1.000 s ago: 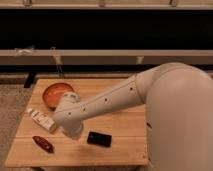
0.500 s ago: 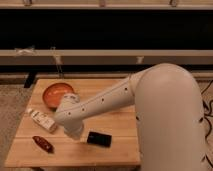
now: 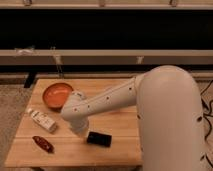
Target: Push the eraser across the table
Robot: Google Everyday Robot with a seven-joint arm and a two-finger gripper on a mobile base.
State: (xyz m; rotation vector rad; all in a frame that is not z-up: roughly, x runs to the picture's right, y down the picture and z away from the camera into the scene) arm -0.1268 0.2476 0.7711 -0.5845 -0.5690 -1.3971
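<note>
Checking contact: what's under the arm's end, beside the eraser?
The gripper points down at the table, just left of the eraser in the view. The arm covers the table behind it; whether it touches the eraser cannot be told.

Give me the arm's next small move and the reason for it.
Probably nudge the gripper sideways into the eraser, away from the white block. The gripper sits low over the table, right beside the eraser's end, and bare wood lies beyond the eraser.

indoor room, likely lab: low wooden table (image 3: 65,156), carpet (image 3: 10,102), wall rails (image 3: 100,52); claw (image 3: 81,131) over table.
</note>
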